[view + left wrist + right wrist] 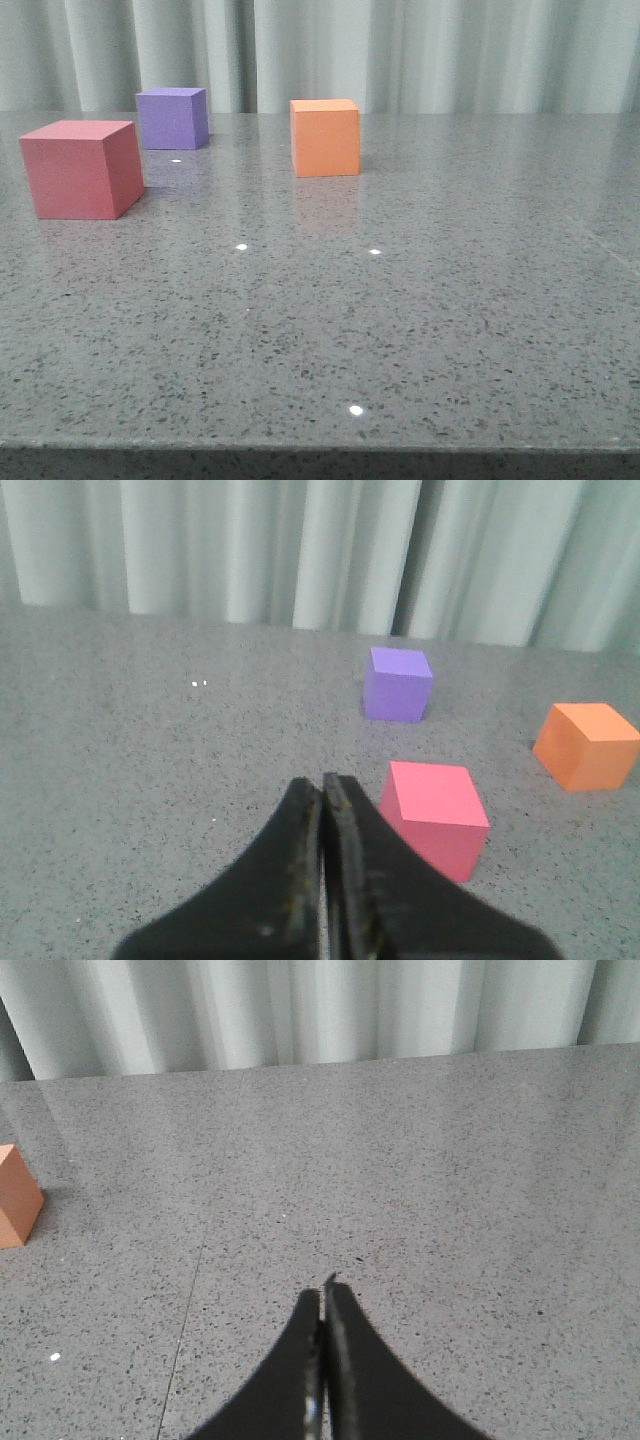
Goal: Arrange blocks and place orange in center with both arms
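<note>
The pinkish-red cube (82, 168) sits at the left of the table. The purple cube (172, 117) stands behind it, further back. The orange cube (325, 137) stands near the middle at the back. Neither arm shows in the front view. My left gripper (322, 780) is shut and empty, above the table just short of and beside the pinkish-red cube (435, 815); the purple cube (397, 683) and the orange cube (590, 745) lie beyond. My right gripper (322, 1288) is shut and empty over bare table, with the orange cube's corner (15, 1210) at that view's edge.
The grey speckled table (400, 320) ends in a front edge close to the camera. Pale curtains (420, 50) hang behind the table's far edge.
</note>
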`<state>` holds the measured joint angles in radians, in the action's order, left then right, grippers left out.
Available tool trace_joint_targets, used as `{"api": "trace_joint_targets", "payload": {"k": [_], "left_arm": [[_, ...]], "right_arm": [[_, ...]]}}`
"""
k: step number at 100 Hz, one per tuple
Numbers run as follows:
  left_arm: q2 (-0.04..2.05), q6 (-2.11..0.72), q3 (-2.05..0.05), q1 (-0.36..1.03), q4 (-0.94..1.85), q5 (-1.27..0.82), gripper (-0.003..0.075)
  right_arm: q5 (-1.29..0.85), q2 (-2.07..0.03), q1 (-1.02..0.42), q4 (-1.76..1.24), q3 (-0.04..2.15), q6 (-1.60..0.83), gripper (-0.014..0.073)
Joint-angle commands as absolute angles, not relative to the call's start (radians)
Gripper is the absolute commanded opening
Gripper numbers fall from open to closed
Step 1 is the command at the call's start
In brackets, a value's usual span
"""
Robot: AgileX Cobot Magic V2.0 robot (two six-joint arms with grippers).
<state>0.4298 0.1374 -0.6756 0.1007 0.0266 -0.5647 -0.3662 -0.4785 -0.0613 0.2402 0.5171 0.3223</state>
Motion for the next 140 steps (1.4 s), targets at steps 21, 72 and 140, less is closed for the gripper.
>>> {"api": "trace_joint_targets", "payload": {"k": [21,72,140], "left_arm": [[0.690,0.138,-0.939,0.101,0.048,-0.639,-0.0020],[0.802,0.138,-0.941,0.101,0.043,-0.738,0.0311],[0.934,0.138,-1.012,0.164,0.166,-0.675,0.0597]], "right_arm": [[-0.286,-0.478,-0.057,0.258,0.540,0.320,-0.0069],[-0.286,-0.478,-0.057,0.258,0.540,0.320,-0.0069],[-0.286,-0.478,-0.057,0.258,0.540,0.320,-0.0069]]}}
